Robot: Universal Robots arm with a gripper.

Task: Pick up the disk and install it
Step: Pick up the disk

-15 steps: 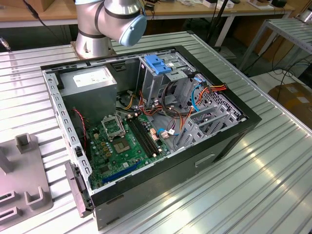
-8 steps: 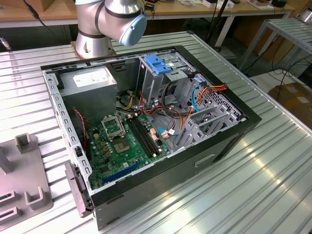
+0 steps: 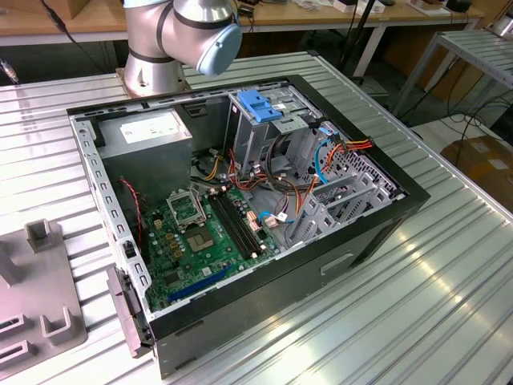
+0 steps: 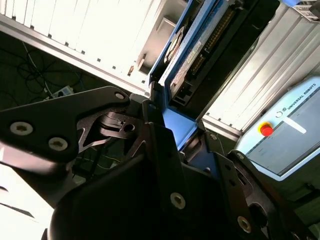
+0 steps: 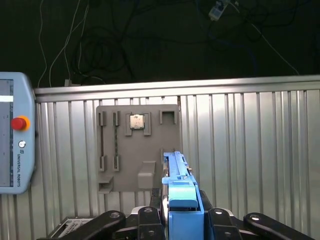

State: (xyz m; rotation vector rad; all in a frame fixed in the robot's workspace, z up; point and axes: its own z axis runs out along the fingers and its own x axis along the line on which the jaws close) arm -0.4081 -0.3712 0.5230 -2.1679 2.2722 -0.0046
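In both wrist views my gripper (image 5: pixel 182 222) is shut on the disk (image 5: pixel 180 187). The disk is a flat grey metal drive with a bright blue plastic rail along its edge. In the first wrist view it stands edge-on between the black fingers (image 5: pixel 215 220), held above the ribbed metal table. In the second wrist view the disk (image 4: pixel 200 45) reaches away from the gripper (image 4: pixel 170 125), and its underside and connector edge show. The open computer case (image 3: pixel 385 224) lies on the table in the exterior view. Its metal drive cage (image 3: pixel 264 132) stands at the back.
A grey fixture plate (image 5: pixel 137 147) with slots and a small chip lies on the table beyond the disk, and it shows at the exterior view's left (image 3: pixel 32 297). A teach pendant (image 5: pixel 15 135) with a red button lies beside it. The arm's base (image 3: pixel 176 40) stands behind the case.
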